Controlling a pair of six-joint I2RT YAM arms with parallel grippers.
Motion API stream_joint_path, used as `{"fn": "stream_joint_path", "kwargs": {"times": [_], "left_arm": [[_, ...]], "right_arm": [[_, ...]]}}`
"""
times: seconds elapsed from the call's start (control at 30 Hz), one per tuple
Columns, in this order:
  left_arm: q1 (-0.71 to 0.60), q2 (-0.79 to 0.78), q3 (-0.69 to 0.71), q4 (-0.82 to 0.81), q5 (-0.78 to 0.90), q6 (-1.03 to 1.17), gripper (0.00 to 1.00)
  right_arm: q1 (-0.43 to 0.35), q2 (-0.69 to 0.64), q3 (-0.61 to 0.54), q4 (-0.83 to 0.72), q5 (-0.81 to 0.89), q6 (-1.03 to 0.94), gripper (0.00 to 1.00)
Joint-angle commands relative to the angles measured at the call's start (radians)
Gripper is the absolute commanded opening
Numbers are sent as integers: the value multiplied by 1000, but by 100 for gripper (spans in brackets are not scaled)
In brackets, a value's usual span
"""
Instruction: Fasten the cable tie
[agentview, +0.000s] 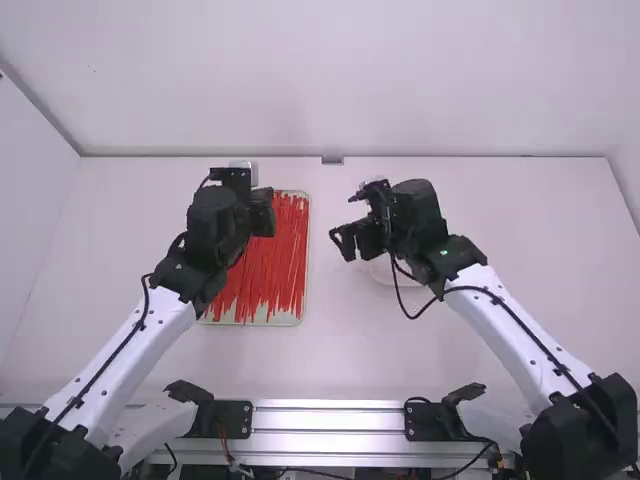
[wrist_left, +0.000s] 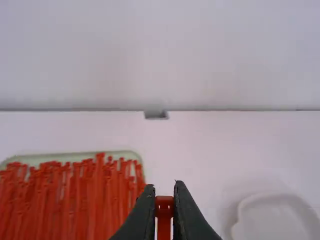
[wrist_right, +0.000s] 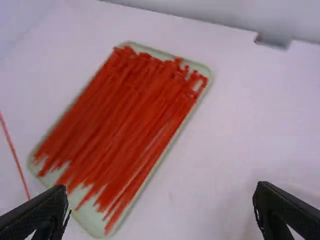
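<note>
Pinched between the narrow-set fingers of the left tool (wrist_left: 163, 199): a single red cable tie (wrist_left: 164, 210), with its squared head gripped just below the fingertips and the strap running out of sight beneath them. Held above the far end of a pale green tray (agentview: 290, 318), over the white desk (agentview: 520, 220).

Heaped in that tray: a thick pile of matching red ties (agentview: 270, 265), lying lengthwise and roughly parallel, with their heads bunched toward the back wall and the thin tails fanned out at the near end.

To the right of the tray, well apart from the left tool: the right tool (wrist_right: 161, 190), spread wide and gripping nothing, hanging above bare desk with the tray in plain sight between its two black fingers.

Resting on the desk beneath the right arm's wrist: a low white container (wrist_left: 275, 215) with rounded corners.

At the back edge of the desk, against the wall: a small grey bracket (agentview: 332, 158).
</note>
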Motion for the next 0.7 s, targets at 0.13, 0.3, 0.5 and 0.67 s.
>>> {"fn": "stream_joint_path", "kwargs": {"times": [0.13, 0.3, 0.5, 0.67], "left_arm": [[0, -9, -9, 81, 91, -42, 2], [-2, -10, -9, 183, 153, -109, 2], [-10, -10, -9, 277, 195, -177, 2], [-10, -10, -9, 310, 231, -214, 2]], "right_arm": [[27, -19, 32, 57, -80, 8, 99], [50, -19, 32, 125, -79, 60, 99], [88, -19, 32, 217, -78, 59, 99], [112, -19, 32, 259, -75, 59, 98]]}}
